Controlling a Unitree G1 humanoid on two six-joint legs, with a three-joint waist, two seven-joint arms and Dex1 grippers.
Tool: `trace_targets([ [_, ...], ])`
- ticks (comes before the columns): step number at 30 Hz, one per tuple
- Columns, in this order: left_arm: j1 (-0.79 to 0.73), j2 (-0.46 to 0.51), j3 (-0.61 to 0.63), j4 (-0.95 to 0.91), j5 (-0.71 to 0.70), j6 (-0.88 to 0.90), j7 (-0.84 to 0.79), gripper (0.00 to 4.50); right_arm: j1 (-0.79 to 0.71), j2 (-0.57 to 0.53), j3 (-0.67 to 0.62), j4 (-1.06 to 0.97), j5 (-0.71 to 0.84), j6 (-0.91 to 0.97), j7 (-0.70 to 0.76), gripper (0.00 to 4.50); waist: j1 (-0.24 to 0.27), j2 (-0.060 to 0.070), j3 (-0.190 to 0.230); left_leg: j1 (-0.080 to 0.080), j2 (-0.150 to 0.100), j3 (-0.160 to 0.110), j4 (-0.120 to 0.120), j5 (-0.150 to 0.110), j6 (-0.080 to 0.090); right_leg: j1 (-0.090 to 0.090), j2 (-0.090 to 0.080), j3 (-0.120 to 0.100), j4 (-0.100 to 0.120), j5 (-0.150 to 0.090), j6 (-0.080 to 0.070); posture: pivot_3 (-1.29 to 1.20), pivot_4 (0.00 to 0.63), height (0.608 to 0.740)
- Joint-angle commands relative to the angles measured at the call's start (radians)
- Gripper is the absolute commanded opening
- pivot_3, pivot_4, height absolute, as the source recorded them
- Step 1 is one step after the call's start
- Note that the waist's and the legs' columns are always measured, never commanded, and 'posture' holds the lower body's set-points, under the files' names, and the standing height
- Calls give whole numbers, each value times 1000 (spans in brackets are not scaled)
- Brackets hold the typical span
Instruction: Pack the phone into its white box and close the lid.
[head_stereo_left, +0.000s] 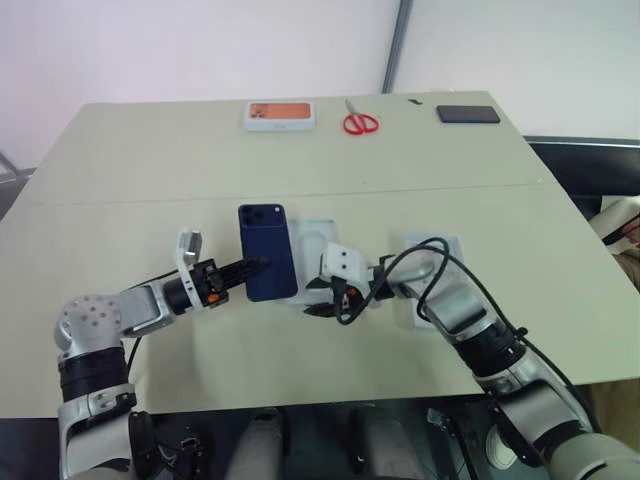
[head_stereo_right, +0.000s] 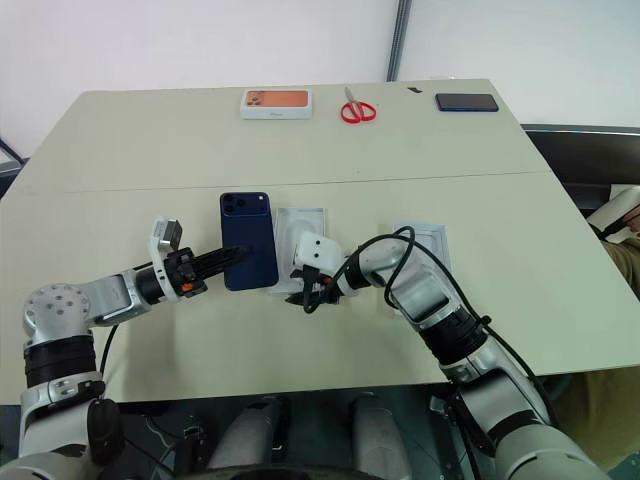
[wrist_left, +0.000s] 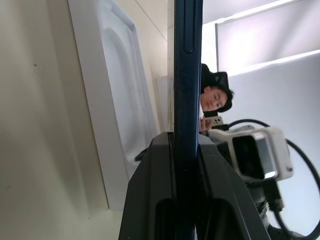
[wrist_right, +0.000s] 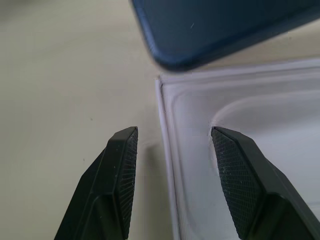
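The left gripper (head_stereo_right: 232, 258) is squeezing the phone (head_stereo_right: 248, 240) by its edge, holding it just beside the white tray (head_stereo_right: 301, 230). The right gripper (wrist_right: 172, 172) is standing open, one finger on each side of the white tray's rim.

No legible text, brand, number or sign anywhere. Small print below the orange picture on the white box with orange picture (head_stereo_left: 281, 116): too small to read. Phone (head_stereo_left: 267, 251) back: no readable marking.
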Motion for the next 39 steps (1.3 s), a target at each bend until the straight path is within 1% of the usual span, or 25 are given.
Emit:
trace_targets([
  [1, -37, 4, -26, -9, -17, 4, -36, 0, -35, -20, -50, -78, 55, 25, 18, 2417, 2, 0, 0, 0, 0, 0, 0, 0, 0, 0, 0, 0, 0, 0, 0, 0, 150, 740],
  [5, -70, -3, -69, 32, 7, -17, -54, 0, -39, -81, -101, -79, 91, 25, 40, 2417, 8, 0, 0, -1, -1, 1, 1, 0, 0, 0, 0, -1, 0, 0, 0, 0, 150, 740],
  [8, -110, -21, -103, 72, 33, -33, -70, 0, -28, -149, -148, -52, 114, 3, 63, 2417, 20, 0, 0, -2, -1, 1, 4, -1, 1, 1, 0, -1, 0, 0, 0, 0, 150, 740],
  [13, -146, -43, -159, 157, 105, -85, -100, 0, -21, -212, -174, 34, 75, -52, 28, 2417, 24, 0, 0, -2, -1, 2, 7, -1, 2, 2, 0, -1, 0, 0, 0, 0, 150, 740],
  [15, -154, -48, -175, 186, 126, -99, -127, 1012, -19, -211, -180, 39, 77, -53, 15, 2489, 21, 0, 0, -2, -1, 3, 7, -1, 2, 1, 0, -1, 0, 0, 0, 0, 150, 740],
  [16, -158, -50, -180, 196, 136, -109, -133, 1353, -16, -210, -179, 37, 79, -53, 13, 2489, 21, 0, 0, -2, -1, 3, 7, -1, 2, 1, 0, -1, 0, 0, 0, 0, 150, 740],
  [18, -177, -60, -193, 221, 156, -122, -144, 2297, -2, -205, -171, 23, 78, -54, 3, 2489, 22, 0, 0, -2, 0, 3, 7, -1, 2, 1, 1, -1, 0, 0, 0, 0, 150, 740],
  [19, -185, -62, -200, 231, 167, -127, -150, 2913, 3, -200, -168, 14, 80, -51, -3, 2489, 25, 0, 0, -2, 0, 3, 7, -1, 2, 1, 0, -1, 0, 0, 0, 0, 150, 740],
  [21, -197, -63, -216, 238, 184, -131, -172, 3964, 8, -193, -162, 5, 79, -49, -13, 2489, 27, 0, 0, -2, -1, 2, 8, -1, 2, 2, 0, -2, 0, 0, 0, 0, 150, 740],
  [22, -202, -62, -225, 239, 196, -138, -178, 4414, 8, -190, -160, 5, 78, -50, -16, 2489, 27, 0, 0, -2, -1, 2, 9, -1, 2, 3, 0, -2, 0, 0, 0, 0, 150, 740],
  [23, -205, -60, -230, 240, 204, -140, -184, 4471, 7, -187, -158, 7, 77, -52, -19, 2489, 28, 0, 0, -2, -1, 2, 10, -1, 2, 3, 0, -2, 0, 0, 0, 0, 150, 740],
  [28, -214, -40, -241, 219, 237, -158, -205, 4471, -11, -176, -156, 36, 73, -67, -32, 2489, 26, 0, 0, -2, -1, 2, 10, -2, 2, 4, 0, -2, 0, 0, 0, 0, 150, 740],
  [32, -208, -36, -225, 211, 265, -199, -195, 4471, -18, -161, -152, 47, 67, -78, -43, 2489, 26, 0, 0, -2, -1, 2, 10, -2, 2, 4, 0, -2, 0, 0, 0, 0, 150, 740],
  [35, -210, -41, -224, 216, 293, -240, -180, 4471, -22, -149, -151, 57, 61, -82, -47, 2489, 26, 0, 1, -2, -1, 2, 10, -2, 2, 4, 0, -2, 0, 0, 0, 0, 150, 740],
  [39, -204, -71, -228, 177, 294, -238, -167, 4471, -27, -135, -146, 73, 53, -92, -49, 2489, 27, 0, 1, -2, -1, 2, 10, -2, 3, 4, 0, -2, 0, 0, 0, 0, 150, 740],
])
